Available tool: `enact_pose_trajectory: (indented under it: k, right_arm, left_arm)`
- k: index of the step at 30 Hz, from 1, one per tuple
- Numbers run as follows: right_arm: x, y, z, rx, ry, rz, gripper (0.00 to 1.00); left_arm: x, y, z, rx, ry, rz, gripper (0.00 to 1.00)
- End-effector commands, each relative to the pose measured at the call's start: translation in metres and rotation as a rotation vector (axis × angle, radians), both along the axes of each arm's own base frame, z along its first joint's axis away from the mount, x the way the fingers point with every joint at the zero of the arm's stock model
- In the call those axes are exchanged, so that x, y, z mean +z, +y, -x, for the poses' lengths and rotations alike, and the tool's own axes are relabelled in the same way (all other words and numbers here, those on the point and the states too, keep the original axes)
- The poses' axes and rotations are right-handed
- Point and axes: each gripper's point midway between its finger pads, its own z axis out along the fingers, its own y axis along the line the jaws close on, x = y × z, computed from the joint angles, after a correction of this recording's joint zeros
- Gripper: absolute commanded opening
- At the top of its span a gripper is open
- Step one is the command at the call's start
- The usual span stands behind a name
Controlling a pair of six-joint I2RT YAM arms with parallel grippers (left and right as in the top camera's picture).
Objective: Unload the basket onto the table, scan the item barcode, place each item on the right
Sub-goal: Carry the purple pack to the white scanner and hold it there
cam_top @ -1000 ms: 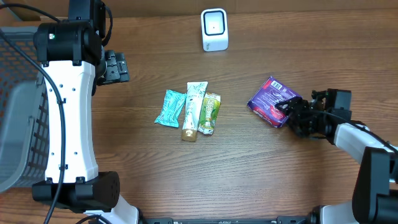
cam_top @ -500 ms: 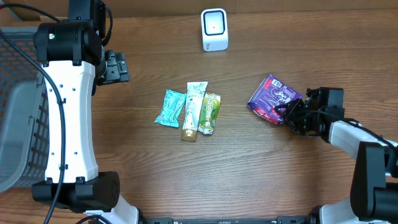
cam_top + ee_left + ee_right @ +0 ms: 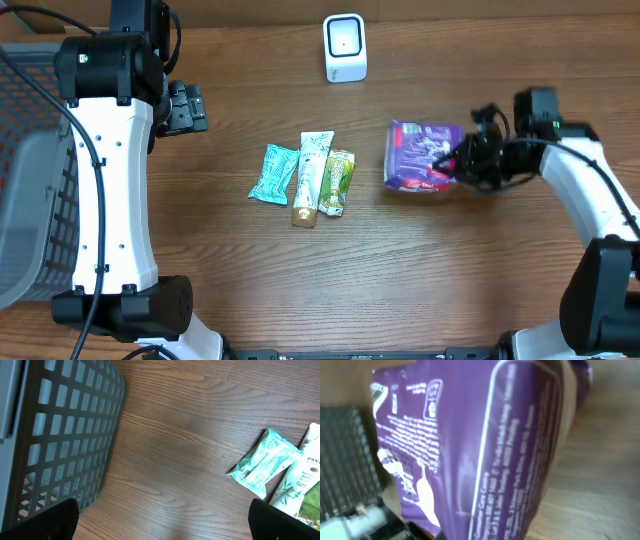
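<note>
Right pincer: we see it clamped on 1 purple packet, which juts out past its tips | white scanner: well apart from this pincer, beyond the packet | left pincer: jaws spread wide, empty

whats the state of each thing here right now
purple packet: gripped by right hand
right hand: shut on purple packet
left hand: open, empty
scanner: upright, untouched
teal packet: lying flat
white tube: lying flat
green tube: lying flat
basket: nothing seen inside
</note>
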Motion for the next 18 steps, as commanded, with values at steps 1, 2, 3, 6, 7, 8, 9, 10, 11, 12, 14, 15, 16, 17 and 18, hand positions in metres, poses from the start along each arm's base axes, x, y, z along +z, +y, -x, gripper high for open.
enact_pose_trajectory:
  k: [1, 2, 3, 6, 7, 8, 9, 10, 11, 12, 14, 15, 16, 17, 18]
  right_arm:
    - [0.037, 0.028, -0.008, 0.169, -0.153, -0.005, 0.04]
    - [0.045, 0.035, -0.008, 0.190, -0.166, -0.003, 0.04]
    - [0.053, 0.042, -0.008, 0.211, -0.179, 0.003, 0.04]
    - [0.082, 0.063, -0.010, 0.270, -0.240, 0.045, 0.04]
    - [0.091, 0.067, -0.011, 0.281, -0.263, 0.057, 0.04]
    - [0.100, 0.070, -0.012, 0.289, -0.282, 0.069, 0.04]
    - [0.110, 0.074, -0.013, 0.297, -0.306, 0.081, 0.04]
    - [0.120, 0.077, -0.013, 0.303, -0.332, 0.091, 0.04]
    - [0.127, 0.078, -0.014, 0.307, -0.352, 0.098, 0.04]
    - [0.135, 0.080, -0.014, 0.309, -0.374, 0.105, 0.04]
    - [0.148, 0.082, -0.015, 0.312, -0.415, 0.128, 0.04]
    - [0.151, 0.082, -0.017, 0.310, -0.429, 0.144, 0.04]
    - [0.152, 0.082, -0.018, 0.306, -0.441, 0.164, 0.04]
    - [0.152, 0.080, -0.021, 0.300, -0.452, 0.192, 0.04]
    - [0.150, 0.077, -0.025, 0.280, -0.461, 0.242, 0.04]
  left_arm:
    - [0.010, 0.001, 0.001, -0.009, -0.029, -0.009, 1.00]
    - [0.010, 0.001, 0.001, -0.009, -0.029, -0.009, 1.00]
    - [0.010, 0.001, 0.001, -0.009, -0.030, -0.009, 1.00]
    - [0.010, 0.001, 0.001, -0.009, -0.030, -0.009, 1.00]
    - [0.010, 0.001, 0.001, -0.009, -0.030, -0.009, 1.00]
    - [0.010, 0.001, 0.001, -0.009, -0.030, -0.009, 1.00]
    - [0.010, 0.001, 0.001, -0.009, -0.030, -0.009, 1.00]
    - [0.010, 0.001, 0.001, -0.009, -0.030, -0.009, 1.00]
    - [0.010, 0.001, 0.001, -0.009, -0.030, -0.009, 1.00]
    - [0.010, 0.001, 0.001, -0.009, -0.030, -0.009, 0.99]
    - [0.010, 0.001, 0.001, -0.009, -0.030, -0.009, 1.00]
    - [0.010, 0.001, 0.001, -0.009, -0.030, -0.009, 1.00]
    - [0.010, 0.001, 0.001, -0.009, -0.030, -0.009, 1.00]
    - [0.010, 0.001, 0.001, -0.009, -0.030, -0.009, 1.00]
    - [0.010, 0.001, 0.001, -0.009, -0.030, -0.009, 1.00]
